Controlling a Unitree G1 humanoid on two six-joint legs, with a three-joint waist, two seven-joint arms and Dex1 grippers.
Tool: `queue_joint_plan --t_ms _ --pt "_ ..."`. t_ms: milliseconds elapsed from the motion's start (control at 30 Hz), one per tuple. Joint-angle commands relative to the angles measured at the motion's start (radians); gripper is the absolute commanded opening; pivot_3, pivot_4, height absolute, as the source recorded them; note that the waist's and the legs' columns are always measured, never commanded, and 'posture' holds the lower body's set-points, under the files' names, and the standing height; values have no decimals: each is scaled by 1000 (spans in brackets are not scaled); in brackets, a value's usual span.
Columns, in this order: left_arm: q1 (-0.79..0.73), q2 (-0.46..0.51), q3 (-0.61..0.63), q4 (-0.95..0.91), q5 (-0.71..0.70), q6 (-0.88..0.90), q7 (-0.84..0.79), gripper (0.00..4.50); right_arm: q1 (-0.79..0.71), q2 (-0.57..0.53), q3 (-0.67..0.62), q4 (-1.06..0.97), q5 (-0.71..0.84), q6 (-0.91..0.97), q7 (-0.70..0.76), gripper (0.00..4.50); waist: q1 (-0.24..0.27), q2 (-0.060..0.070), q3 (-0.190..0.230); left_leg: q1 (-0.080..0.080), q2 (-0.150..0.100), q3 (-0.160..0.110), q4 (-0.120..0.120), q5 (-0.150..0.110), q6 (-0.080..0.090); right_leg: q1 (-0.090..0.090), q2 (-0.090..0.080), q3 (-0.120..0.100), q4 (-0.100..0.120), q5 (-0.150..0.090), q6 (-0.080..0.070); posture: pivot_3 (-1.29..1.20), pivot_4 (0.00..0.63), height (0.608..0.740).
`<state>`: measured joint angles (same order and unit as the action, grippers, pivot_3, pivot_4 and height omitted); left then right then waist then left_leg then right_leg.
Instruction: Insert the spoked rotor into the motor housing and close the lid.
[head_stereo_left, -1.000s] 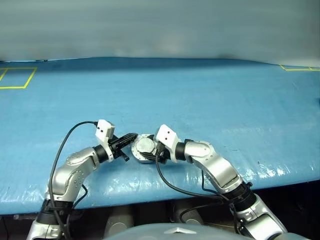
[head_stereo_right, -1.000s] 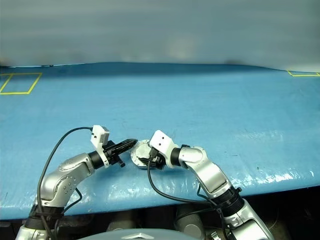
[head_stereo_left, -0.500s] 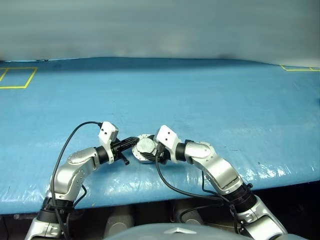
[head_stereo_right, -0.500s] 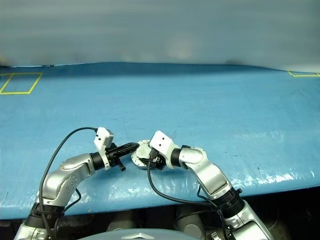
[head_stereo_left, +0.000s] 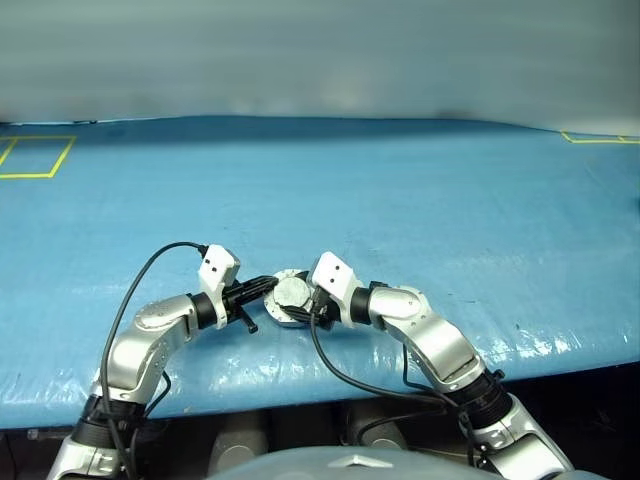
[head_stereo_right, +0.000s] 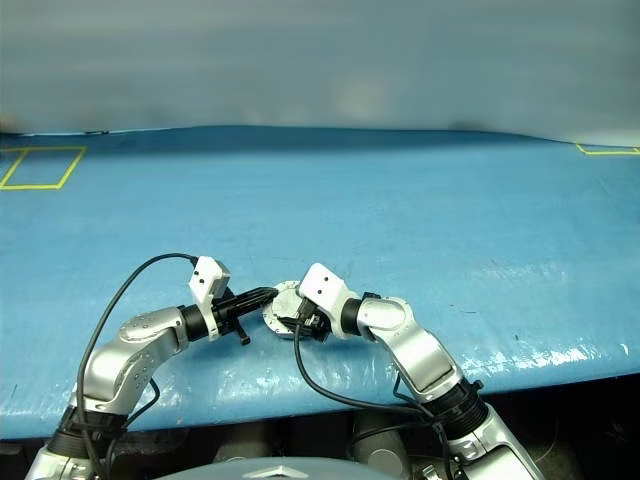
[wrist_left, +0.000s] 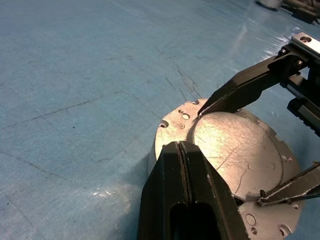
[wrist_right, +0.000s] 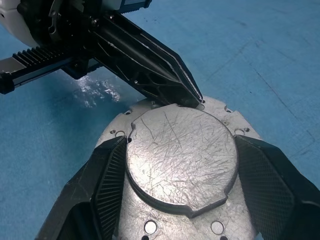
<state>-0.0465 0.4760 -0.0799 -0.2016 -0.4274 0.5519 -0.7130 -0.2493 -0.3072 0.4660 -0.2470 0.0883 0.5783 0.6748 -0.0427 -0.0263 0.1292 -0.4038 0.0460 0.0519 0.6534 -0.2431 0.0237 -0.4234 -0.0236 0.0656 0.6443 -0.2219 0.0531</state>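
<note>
The lid (wrist_right: 180, 150) lies flat on the motor housing (wrist_left: 156, 150), plain scratched grey face with raised centre upward, near the table's front edge (head_stereo_left: 290, 295). My right gripper (wrist_right: 181, 145) reaches in from the right. Its two black fingers (wrist_right: 107, 175) press against opposite sides of the lid's raised centre. The left gripper (wrist_left: 181, 146) comes from the left, shut with nothing in it, its tip resting on the lid's rim (wrist_right: 197, 101). The spoked rotor is hidden.
A blue sheet covers the table (head_stereo_left: 400, 190). Yellow tape squares lie at the far left (head_stereo_left: 30, 155) and far right (head_stereo_left: 600, 135) corners. The table's front edge (head_stereo_left: 300, 385) runs just below both arms.
The left gripper has rolled and its tip has dipped slightly toward the lid's rim. The right gripper and the lid have stayed where they were.
</note>
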Motion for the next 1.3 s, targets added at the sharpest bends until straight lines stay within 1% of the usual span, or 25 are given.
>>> queue_joint_plan --t_ms 33,200,367,800,867,933,967,1033,1100,1300 --pt "37 -6 -48 14 30 14 2 0 33 4 39 25 -3 41 -1 3038 0 0 0 1 0 0 0 0 0 1 0 0 0 0 0 0 150 740" --pt "54 -2 -62 1 38 18 -5 0 42 9 44 17 -4 45 -3 3038 0 0 -1 10 0 0 -4 -1 -1 7 -1 0 -1 -2 -1 0 150 740" --pt "57 3 -73 1 47 28 -10 0 41 10 42 16 -4 49 -3 3038 0 0 -5 10 0 -1 -5 -3 -3 10 -1 0 -1 -4 -4 0 150 740" --pt "59 19 -75 7 63 28 -19 0 65 5 13 7 17 66 -5 3038 2 1 -7 10 0 -1 -5 -4 -3 9 -2 -1 -2 -5 -4 0 150 740" --pt "59 21 -76 4 62 30 -20 0 67 10 12 5 18 65 -12 3752 2 1 -7 10 0 -1 -5 -5 -3 10 -2 -1 -2 -5 -4 0 150 740" --pt "60 22 -76 3 63 29 -22 0 69 13 14 3 18 65 -19 4340 4 1 -7 10 0 -1 -5 -5 -3 10 -2 -1 -2 -6 -5 0 150 740" --pt "60 22 -77 5 64 28 -23 0 69 14 14 3 18 65 -21 4464 5 1 -7 10 0 -1 -6 -5 -3 10 -2 -1 -2 -6 -5 0 150 740" --pt "60 24 -77 10 66 24 -25 0 71 12 15 2 12 63 -28 4464 6 1 -7 10 0 -2 -5 -5 -3 9 -2 -1 -2 -6 -5 0 150 740" --pt "62 25 -77 7 65 26 -25 0 75 7 14 0 11 63 -28 4464 6 2 -8 10 0 -2 -5 -5 -3 9 -3 -1 -2 -9 -1 0 150 740" --pt "66 27 -78 -6 62 31 -20 0 100 -15 -11 -35 40 81 -16 4464 8 2 -9 10 0 -2 -5 -7 -2 10 -5 -1 -2 -9 -2 0 150 740"
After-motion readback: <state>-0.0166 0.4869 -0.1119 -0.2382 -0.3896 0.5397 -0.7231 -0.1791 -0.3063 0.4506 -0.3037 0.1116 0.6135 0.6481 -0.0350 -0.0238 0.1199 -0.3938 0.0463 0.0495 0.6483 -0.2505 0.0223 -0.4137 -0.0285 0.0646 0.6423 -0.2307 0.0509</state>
